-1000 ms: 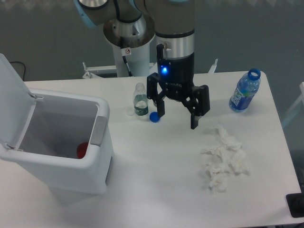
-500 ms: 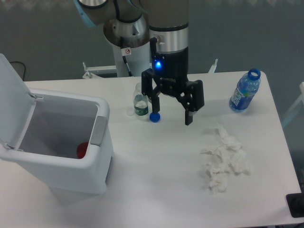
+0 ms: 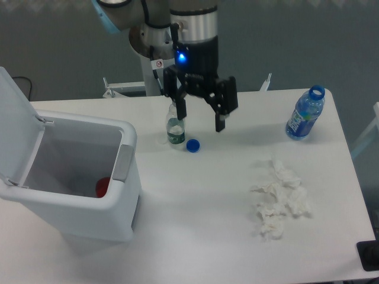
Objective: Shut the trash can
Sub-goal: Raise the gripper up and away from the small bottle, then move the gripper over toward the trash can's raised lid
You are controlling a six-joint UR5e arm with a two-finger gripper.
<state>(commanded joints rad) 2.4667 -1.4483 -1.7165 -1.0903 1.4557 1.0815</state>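
A: Where did the gripper (image 3: 200,116) go?

B: Up and back, toward the small bottle (image 3: 174,128), fingers spread wide, holding nothing.

A: And the trash can (image 3: 71,177)?

B: At the surface's left, lid (image 3: 15,121) still up (not closed yet).

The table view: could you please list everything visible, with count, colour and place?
Trash can: one, white, front left of the table, lid hinged up and open.
Red object: one, inside the trash can; too hidden to identify.
Small bottle: one, clear with a green label, uncapped, upright at the table's middle rear.
Bottle cap: one, blue, on the table just right of the small bottle.
Blue bottle: one, capped, rear right.
Crumpled tissues: a white pile, front right.
Table: one, white.
Gripper: one, black, open, above the small bottle and cap.
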